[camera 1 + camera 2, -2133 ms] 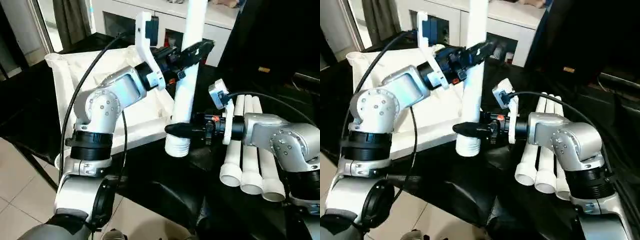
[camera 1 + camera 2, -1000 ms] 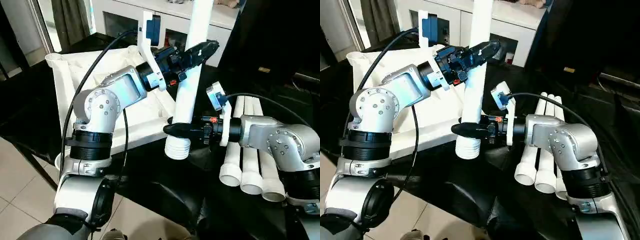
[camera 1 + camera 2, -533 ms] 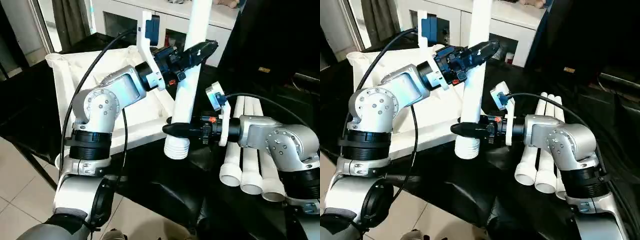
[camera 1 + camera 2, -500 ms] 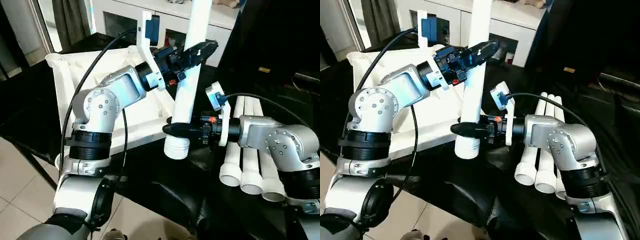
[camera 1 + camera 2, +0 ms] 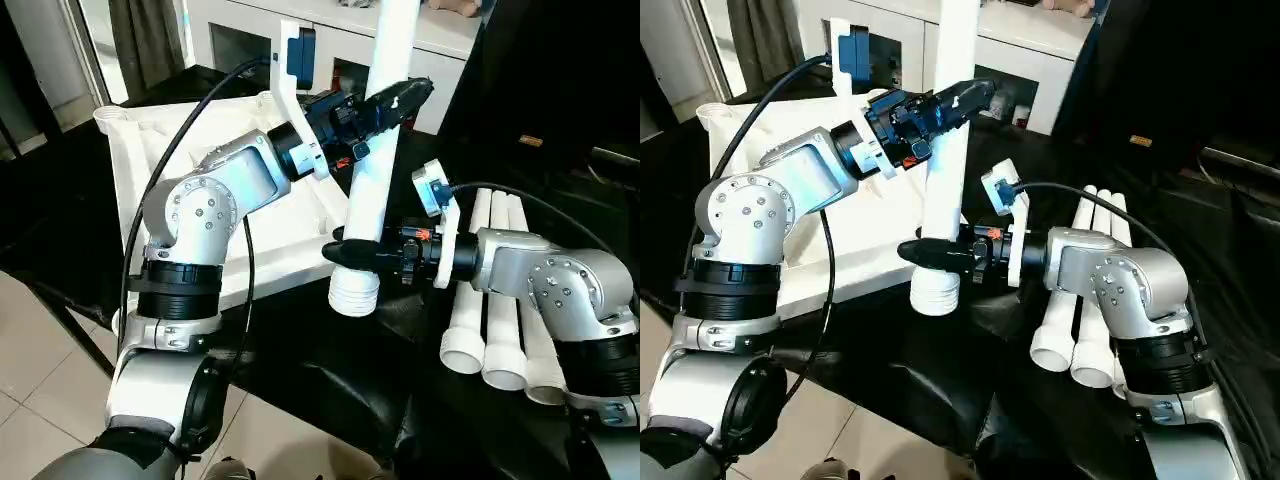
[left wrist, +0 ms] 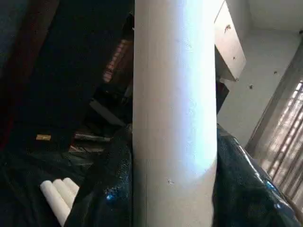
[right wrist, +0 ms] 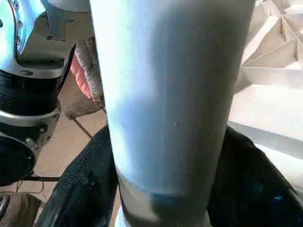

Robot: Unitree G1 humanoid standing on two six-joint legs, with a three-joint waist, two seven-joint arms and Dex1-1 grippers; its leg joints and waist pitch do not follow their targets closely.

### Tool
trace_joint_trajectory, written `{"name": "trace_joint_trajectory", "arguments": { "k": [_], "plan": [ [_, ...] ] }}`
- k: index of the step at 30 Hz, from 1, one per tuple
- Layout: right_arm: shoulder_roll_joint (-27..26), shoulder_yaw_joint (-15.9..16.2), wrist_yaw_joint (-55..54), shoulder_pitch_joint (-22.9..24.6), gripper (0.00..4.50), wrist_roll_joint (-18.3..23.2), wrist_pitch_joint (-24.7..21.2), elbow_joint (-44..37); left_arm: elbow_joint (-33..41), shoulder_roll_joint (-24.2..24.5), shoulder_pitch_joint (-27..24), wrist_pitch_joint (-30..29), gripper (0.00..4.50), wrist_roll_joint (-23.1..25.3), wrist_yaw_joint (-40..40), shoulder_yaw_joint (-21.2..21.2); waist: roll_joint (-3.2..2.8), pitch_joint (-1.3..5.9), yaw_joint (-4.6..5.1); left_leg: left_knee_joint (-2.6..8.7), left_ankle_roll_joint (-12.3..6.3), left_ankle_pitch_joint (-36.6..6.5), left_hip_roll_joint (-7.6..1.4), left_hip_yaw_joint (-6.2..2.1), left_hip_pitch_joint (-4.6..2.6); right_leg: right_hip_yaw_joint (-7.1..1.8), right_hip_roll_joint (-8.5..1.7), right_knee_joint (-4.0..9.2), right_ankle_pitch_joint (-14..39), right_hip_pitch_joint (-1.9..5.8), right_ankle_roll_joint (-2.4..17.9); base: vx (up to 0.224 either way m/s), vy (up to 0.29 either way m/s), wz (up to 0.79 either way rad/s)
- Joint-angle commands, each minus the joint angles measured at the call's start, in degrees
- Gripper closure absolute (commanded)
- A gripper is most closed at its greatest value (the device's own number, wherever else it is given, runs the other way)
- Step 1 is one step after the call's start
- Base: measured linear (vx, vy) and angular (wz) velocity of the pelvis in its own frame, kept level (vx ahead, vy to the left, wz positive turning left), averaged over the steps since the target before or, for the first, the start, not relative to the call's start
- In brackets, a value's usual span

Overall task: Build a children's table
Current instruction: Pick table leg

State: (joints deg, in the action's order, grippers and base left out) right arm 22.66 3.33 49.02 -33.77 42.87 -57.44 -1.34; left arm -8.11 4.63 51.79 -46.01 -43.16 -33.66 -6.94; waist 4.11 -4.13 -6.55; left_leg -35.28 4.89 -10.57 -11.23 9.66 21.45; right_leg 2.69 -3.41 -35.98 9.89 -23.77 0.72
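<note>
One white leg (image 5: 374, 160) stands nearly upright, tilted slightly, over the black-draped surface (image 5: 330, 370), held by both arms. Left pincer (image 5: 400, 98) clamps it high up, black fingers (image 6: 106, 189) pressed on either side of the tube. Right pincer (image 5: 345, 253) clamps it low, just above the ribbed wider end (image 5: 353, 293), fingers (image 7: 85, 179) wrapped on both sides. The ribbed end hangs just beside the near corner of the white table top (image 5: 190, 150), at its 3 o'clock, not seated in a socket. Table top lies upside down on the surface, ribs showing (image 7: 270, 56), at 10 o'clock from the held leg. Three more legs (image 5: 500, 300) lie side by side on the surface at 4 o'clock from the held leg, touching each other, open ends toward the robot. White cabinet (image 5: 330, 40) behind at 12 o'clock.
</note>
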Motion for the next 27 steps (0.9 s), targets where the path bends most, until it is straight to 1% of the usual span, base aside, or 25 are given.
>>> {"name": "trace_joint_trajectory", "arguments": {
  "k": [1,2,4,5,8,12,13,17,19,20,24,25,26,27],
  "plan": [
    [0.16,-1.29,-0.06,-0.71,1.87,0.72,-0.79,0.14,1.04,-0.10,0.98,0.12,2.75,-0.77,-0.57,0.03,-0.05,4.75,-0.18,3.79,0.51,-4.78,-1.25,-0.11,-0.35,-2.20,-3.87,3.96,10.03,3.96,9.46,0.000,0.000,0.00],
    [0.16,-1.30,-0.07,-0.69,2.06,0.74,-0.81,0.14,1.05,-0.11,0.98,0.12,2.75,-0.77,-0.57,0.04,-0.02,4.77,-0.18,3.77,0.55,-4.72,-1.25,-0.11,-0.35,-2.19,-3.86,3.94,10.00,3.97,9.39,0.000,0.000,0.00],
    [0.15,-1.37,-0.18,-0.56,2.14,0.85,-0.98,0.10,1.05,-0.16,0.95,0.14,2.75,-0.78,-0.56,0.06,-0.11,4.78,-0.16,3.77,0.51,-4.59,-1.25,-0.12,-0.37,-2.19,-3.84,3.95,9.72,3.95,9.47,0.000,0.000,0.00],
    [0.16,-1.41,-0.21,-0.52,2.28,0.89,-1.04,0.07,0.99,-0.18,0.97,0.18,2.75,-0.74,-0.57,0.08,-0.11,4.80,-0.15,3.76,0.43,-4.53,-1.27,-0.12,-0.35,-2.19,-3.84,3.90,9.39,3.96,9.59,0.000,0.000,0.00],
    [0.14,-1.50,-0.30,-0.40,2.53,0.97,-1.13,0.00,0.82,-0.25,1.03,0.28,2.75,-0.68,-0.53,0.06,-0.10,4.79,-0.15,3.77,0.55,-4.68,-1.25,-0.11,-0.37,-2.20,-3.84,3.92,9.43,3.96,9.67,0.000,0.000,0.00],
    [0.08,-1.53,-0.31,-0.29,2.57,0.96,-1.11,-0.07,0.73,-0.34,1.04,0.39,2.75,-0.64,-0.49,0.04,-0.12,4.75,-0.16,3.78,0.50,-4.64,-1.27,-0.10,-0.38,-2.20,-3.84,3.90,9.37,3.94,9.74,0.000,0.000,0.00],
    [0.03,-1.47,-0.29,-0.21,2.57,0.92,-1.12,-0.16,0.71,-0.37,1.05,0.46,2.75,-0.63,-0.46,0.02,0.00,4.78,-0.16,3.77,0.54,-4.73,-1.26,-0.09,-0.38,-2.19,-3.88,3.94,9.75,3.99,9.64,0.000,0.000,0.00],
    [-0.03,-1.30,-0.24,-0.18,2.59,0.80,-1.11,-0.23,0.64,-0.39,1.11,0.51,2.75,-0.67,-0.33,-0.15,-0.02,4.73,-0.18,3.79,0.53,-4.65,-1.26,-0.11,-0.37,-2.20,-3.86,3.94,10.13,3.93,9.38,0.000,0.000,0.00],
    [0.00,-1.28,-0.21,-0.11,2.59,0.79,-1.08,-0.31,0.71,-0.46,1.05,0.50,2.75,-0.70,-0.14,-0.22,0.07,4.76,-0.16,3.76,0.48,-4.46,-1.23,-0.09,-0.31,-2.23,-3.87,3.96,10.02,3.97,9.30,0.000,0.000,0.00],
    [-0.01,-1.26,-0.24,-0.12,2.59,0.74,-1.05,-0.30,0.74,-0.45,1.00,0.49,2.75,-0.69,-0.11,-0.23,-0.03,4.76,-0.19,3.78,0.47,-4.48,-1.29,-0.10,-0.40,-2.21,-3.88,3.94,10.02,3.89,9.34,0.000,0.000,0.00],
    [-0.01,-1.28,-0.15,-0.14,2.59,0.80,-1.07,-0.33,0.71,-0.55,1.00,0.54,2.75,-0.56,0.38,-0.35,0.08,4.77,-0.18,3.75,0.47,-4.46,-1.24,-0.08,-0.34,-2.21,-3.87,3.97,9.95,3.94,9.32,0.000,0.000,0.00],
    [-0.04,-1.30,-0.14,-0.14,2.59,0.83,-1.08,-0.33,0.52,-0.65,1.10,0.70,2.75,-0.36,0.98,-0.54,0.02,4.79,-0.18,3.75,0.45,-4.34,-1.25,-0.10,-0.32,-2.22,-3.85,3.91,9.69,3.96,9.39,0.000,0.000,0.00],
    [-0.08,-1.33,-0.14,-0.14,2.59,0.87,-1.10,-0.32,0.28,-0.77,1.22,0.89,2.19,-0.11,1.68,-0.78,0.03,4.77,-0.17,3.74,0.42,-4.33,-1.26,-0.10,-0.33,-2.21,-3.83,3.89,9.55,3.93,9.42,0.000,0.000,0.00],
    [-0.26,-1.48,-0.38,-0.14,2.59,0.90,-1.09,-0.32,-0.97,-1.40,1.91,-1.76,2.05,-2.77,3.29,-3.00,-0.12,4.76,-0.16,3.72,0.50,-4.45,-1.23,-0.09,-0.32,-2.22,-3.85,3.87,9.54,3.95,9.52,0.000,0.000,0.00]
  ]
}}
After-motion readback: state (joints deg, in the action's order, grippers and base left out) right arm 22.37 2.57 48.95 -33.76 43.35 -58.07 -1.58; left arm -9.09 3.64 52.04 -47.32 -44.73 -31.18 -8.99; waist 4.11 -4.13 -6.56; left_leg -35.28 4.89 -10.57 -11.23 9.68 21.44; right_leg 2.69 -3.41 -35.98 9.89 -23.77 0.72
